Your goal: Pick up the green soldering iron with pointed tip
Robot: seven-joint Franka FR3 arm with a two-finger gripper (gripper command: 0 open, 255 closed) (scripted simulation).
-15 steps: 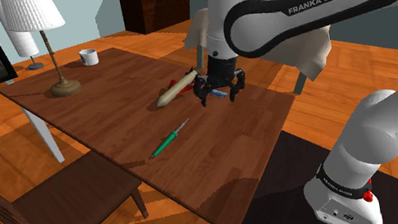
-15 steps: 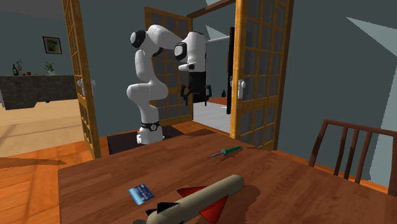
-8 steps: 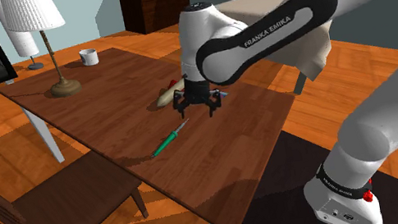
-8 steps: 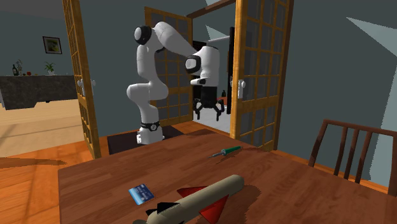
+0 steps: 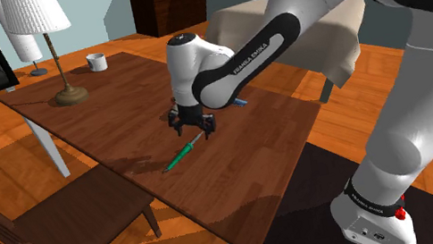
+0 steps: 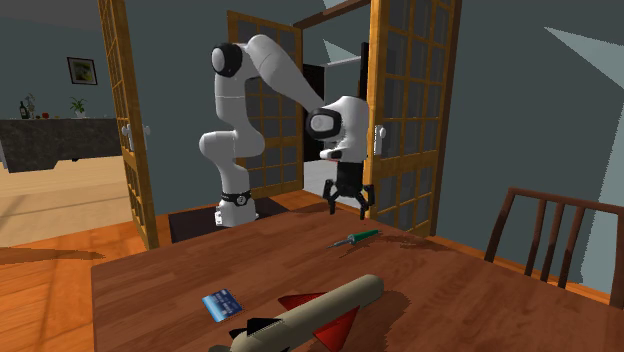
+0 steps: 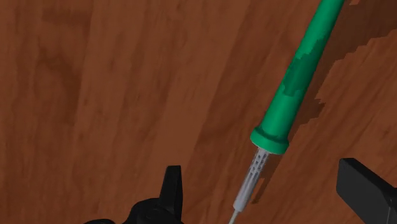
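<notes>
The gripper (image 7: 261,175) stood open, its two black fingers spread wide and pointed down at the table (image 7: 95,95), touching nothing. The spread looked deliberate: it left room for the fingers to drop on either side of a thin tool.

Directly below the hand, between the fingers but clear of both, lay the bare metal shaft of the green soldering iron (image 7: 299,76). Its green handle ran on away from the hand, flat on the wood. From the side, the gripper (image 6: 347,203) hung above the tabletop with a gap under its tips, over the pointed end of the soldering iron (image 6: 355,238) rather than over the handle.

From the stand's side, the gripper (image 5: 192,130) hovered just over the tip end of the soldering iron (image 5: 182,155). By my reading, the hand was lined up across the tool for a descent. A grasp on the thicker handle would probably be steadier than one on the slim shaft.

Farther from the hand lay a rocket-shaped toy (image 6: 320,305) and a small blue card (image 6: 221,303).
</notes>
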